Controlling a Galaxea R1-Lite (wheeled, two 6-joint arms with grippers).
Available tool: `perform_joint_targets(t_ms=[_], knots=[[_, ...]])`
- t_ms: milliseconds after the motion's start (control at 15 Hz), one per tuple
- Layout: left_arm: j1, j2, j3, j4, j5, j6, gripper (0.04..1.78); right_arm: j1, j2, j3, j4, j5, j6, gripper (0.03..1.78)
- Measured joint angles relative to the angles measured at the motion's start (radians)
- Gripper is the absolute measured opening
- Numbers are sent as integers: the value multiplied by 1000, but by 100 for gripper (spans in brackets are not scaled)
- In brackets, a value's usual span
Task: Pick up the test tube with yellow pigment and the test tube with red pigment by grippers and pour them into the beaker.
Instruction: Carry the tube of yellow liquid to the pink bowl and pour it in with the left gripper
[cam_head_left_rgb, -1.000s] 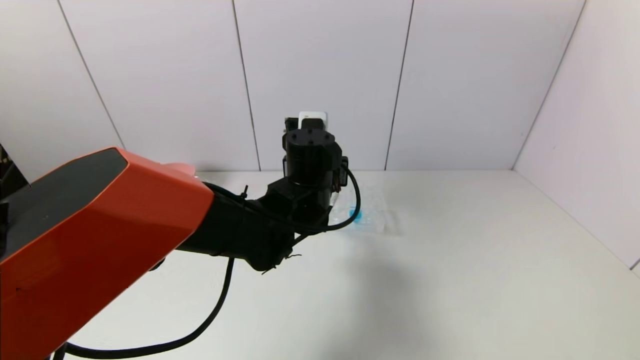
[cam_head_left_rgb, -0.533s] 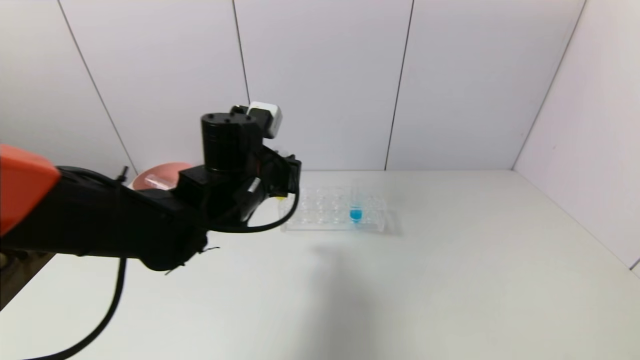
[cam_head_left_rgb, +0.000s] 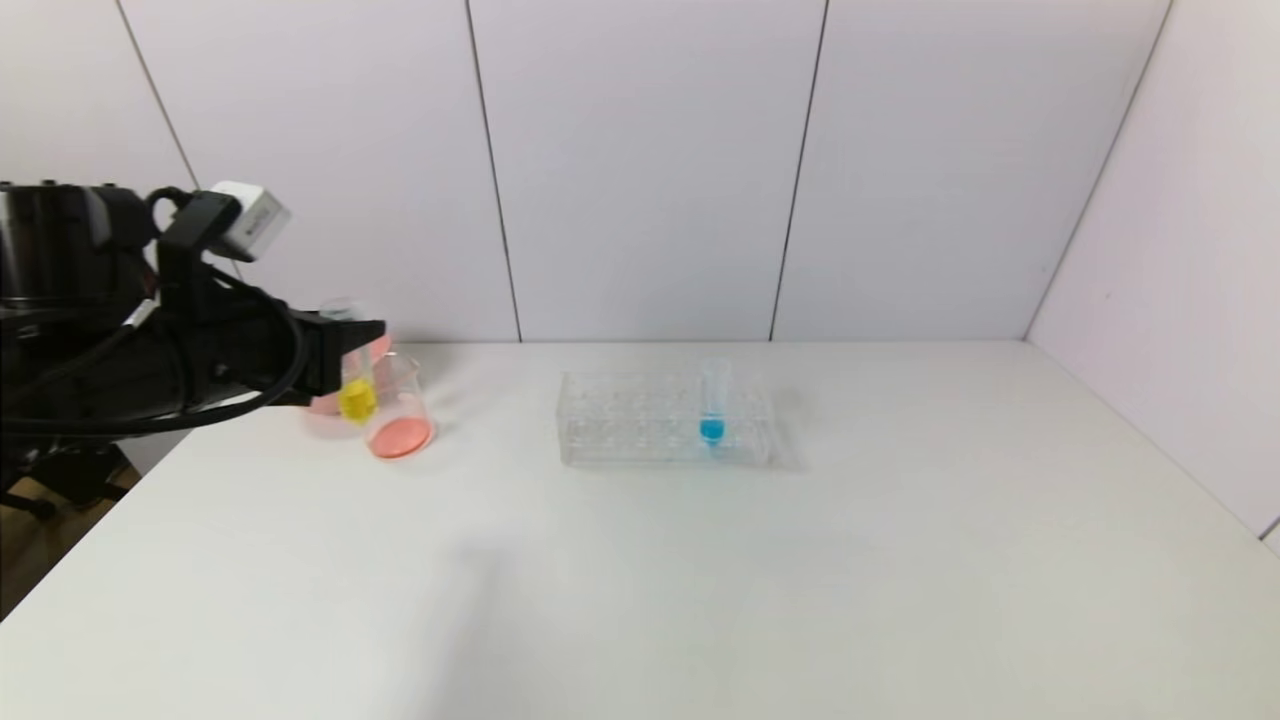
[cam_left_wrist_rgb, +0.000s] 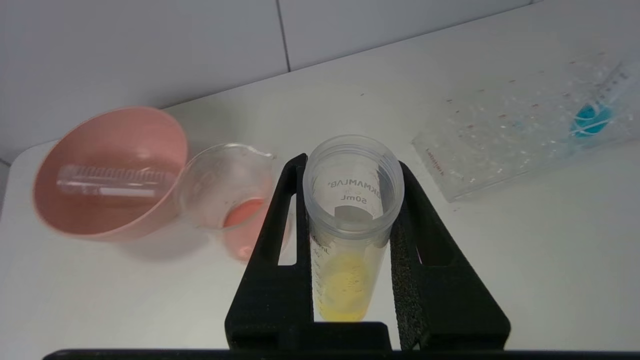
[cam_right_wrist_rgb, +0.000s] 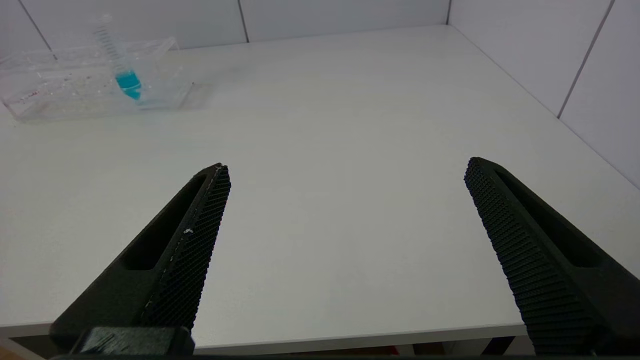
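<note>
White table (cam_head_left_rgb: 700, 560), grey panel walls behind. Left gripper (cam_left_wrist_rgb: 350, 190) clamping yellow tube (cam_left_wrist_rgb: 350, 230) upright, hovering at table's far-left corner, just beside beaker (cam_head_left_rgb: 400, 410). Beaker already holding red-orange liquid; emptied tube (cam_left_wrist_rgb: 110, 181) lying in pink bowl (cam_left_wrist_rgb: 165, 135), so red pour looks done. For clean pour: bringing tube mouth over beaker rim before tilting, rolling wrist slowly, avoiding knocking beaker. Right gripper (cam_right_wrist_rgb: 345, 240) idling near table's front edge, jaws wide apart, holding nothing. Blue tube (cam_head_left_rgb: 712, 405) standing in rack (cam_head_left_rgb: 620, 420).
</note>
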Motion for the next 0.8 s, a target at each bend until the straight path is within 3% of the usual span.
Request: perform_joint_targets(t_ms=[133, 333, 600, 800], knots=[[154, -27, 21, 47, -116, 68, 45, 0, 0, 0, 0, 0, 0, 171], [311, -23, -6, 151, -264, 197, 45, 0, 0, 0, 0, 0, 0, 171], [358, 77, -111, 246, -299, 314, 45, 0, 0, 0, 0, 0, 0, 171], [361, 179, -265, 403, -324, 439, 45, 0, 0, 0, 0, 0, 0, 171]])
